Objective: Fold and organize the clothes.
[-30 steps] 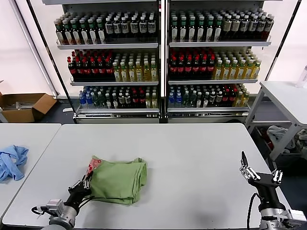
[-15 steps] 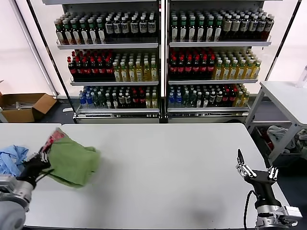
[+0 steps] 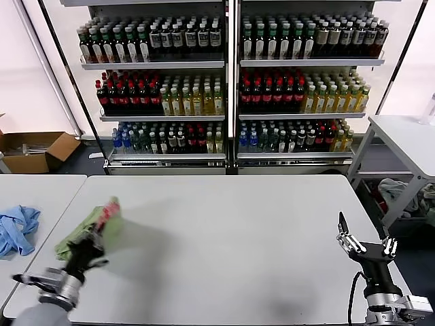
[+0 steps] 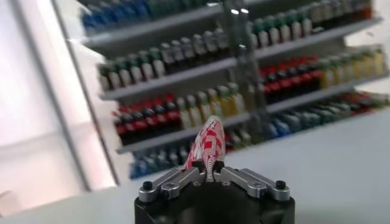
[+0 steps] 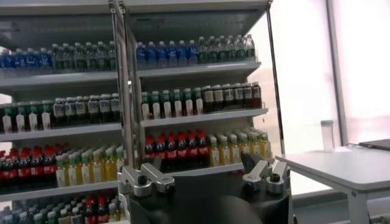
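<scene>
Now the left gripper (image 3: 93, 239) is clamped on the folded green shirt (image 3: 87, 227), holding it up above the left edge of the white table (image 3: 238, 238); the checkered print (image 4: 206, 145) pokes out between its closed fingers. The right gripper (image 3: 363, 246) waits spread wide by the table's right corner. A blue garment (image 3: 17, 229) lies on the neighbouring table.

Motion-blurred shirt (image 3: 92, 227) and left hand (image 3: 83, 252)

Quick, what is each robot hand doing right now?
Left gripper: closed, pinching the green shirt by its red-and-white checkered part.
Right gripper: open, holding nothing, high over the table's right side.
</scene>
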Available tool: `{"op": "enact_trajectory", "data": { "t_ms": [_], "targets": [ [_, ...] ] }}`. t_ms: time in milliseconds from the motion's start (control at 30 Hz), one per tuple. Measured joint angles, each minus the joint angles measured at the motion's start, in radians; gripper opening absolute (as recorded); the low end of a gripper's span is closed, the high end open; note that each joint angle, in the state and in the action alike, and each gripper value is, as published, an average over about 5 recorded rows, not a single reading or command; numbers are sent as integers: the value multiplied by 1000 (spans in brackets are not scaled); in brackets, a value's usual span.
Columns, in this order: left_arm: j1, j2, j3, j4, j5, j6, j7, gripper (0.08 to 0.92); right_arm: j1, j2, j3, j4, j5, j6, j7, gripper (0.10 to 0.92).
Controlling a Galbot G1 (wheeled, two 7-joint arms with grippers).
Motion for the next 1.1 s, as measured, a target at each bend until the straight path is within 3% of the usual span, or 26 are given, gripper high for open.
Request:
{"op": "enact_trajectory", "data": {
  "t_ms": [300, 567, 833, 1100],
  "targets": [
    [-81, -57, 278, 29, 111, 3, -7, 115, 11, 12, -16, -2, -13, 1, -4, 823],
    [-228, -99, 459, 51, 111, 93, -112, 150, 11, 13, -20, -5, -16, 0, -6, 823],
    [-397, -135, 605, 49, 79, 167, -222, 379, 35, 17, -42, -9, -20, -21, -10, 823],
    [-401, -107, 619, -68, 92, 227, -247, 604, 100, 30, -101, -20, -9, -96, -41, 823]
  ]
}}
